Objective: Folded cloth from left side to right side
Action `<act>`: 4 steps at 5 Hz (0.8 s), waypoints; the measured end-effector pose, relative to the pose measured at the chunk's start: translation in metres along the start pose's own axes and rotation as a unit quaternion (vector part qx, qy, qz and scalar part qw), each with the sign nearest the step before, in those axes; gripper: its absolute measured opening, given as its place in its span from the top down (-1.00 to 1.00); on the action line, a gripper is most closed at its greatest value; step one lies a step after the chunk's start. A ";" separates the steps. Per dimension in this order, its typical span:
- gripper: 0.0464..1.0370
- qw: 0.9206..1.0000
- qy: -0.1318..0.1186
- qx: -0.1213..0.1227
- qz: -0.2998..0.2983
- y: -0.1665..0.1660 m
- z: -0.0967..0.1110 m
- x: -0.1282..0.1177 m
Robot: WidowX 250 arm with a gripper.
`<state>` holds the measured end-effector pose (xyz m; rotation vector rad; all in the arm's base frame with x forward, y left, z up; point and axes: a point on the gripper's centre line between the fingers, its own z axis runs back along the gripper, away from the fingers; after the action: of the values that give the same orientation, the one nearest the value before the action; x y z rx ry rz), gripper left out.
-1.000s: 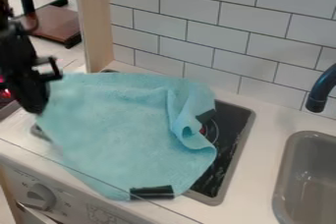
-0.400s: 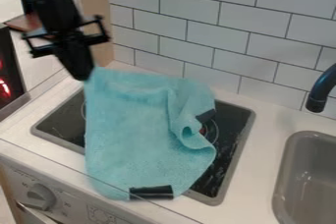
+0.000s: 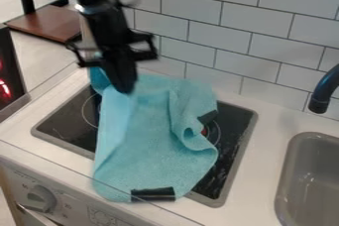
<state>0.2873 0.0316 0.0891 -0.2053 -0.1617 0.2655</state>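
The black gripper (image 3: pixel 124 90) hangs over the upper left part of the cloth, shut on the cloth's left edge. The light blue cloth (image 3: pixel 159 131) lies across the middle of the stove, its left side lifted and bunched at the gripper. A bit of it bulges out behind the gripper on the left. On the right, the cloth curls over itself in a fold beside a dark patch. Another black strip (image 3: pixel 153 194) marks its front edge, which hangs over the counter's front.
The black stove top (image 3: pixel 61 123) shows on both sides of the cloth. A grey sink (image 3: pixel 317 185) and dark faucet (image 3: pixel 324 88) stand at the right, the tiled wall (image 3: pixel 232 31) behind. A knob (image 3: pixel 38 198) is at front left.
The gripper has travelled right from the far left, drawing the cloth's left edge with it. More of the stove's left part is uncovered; the cloth's right side has stayed put.
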 end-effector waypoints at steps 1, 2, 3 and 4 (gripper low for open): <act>1.00 1.000 0.023 -0.001 0.005 -0.009 -0.029 0.000; 1.00 0.999 0.038 0.015 0.020 -0.004 -0.055 0.000; 1.00 0.999 0.043 0.014 0.020 -0.002 -0.066 0.000; 0.96 0.999 0.041 0.011 0.013 -0.003 -0.069 0.003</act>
<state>0.3036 0.0178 0.0238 -0.1972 -0.0747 0.2831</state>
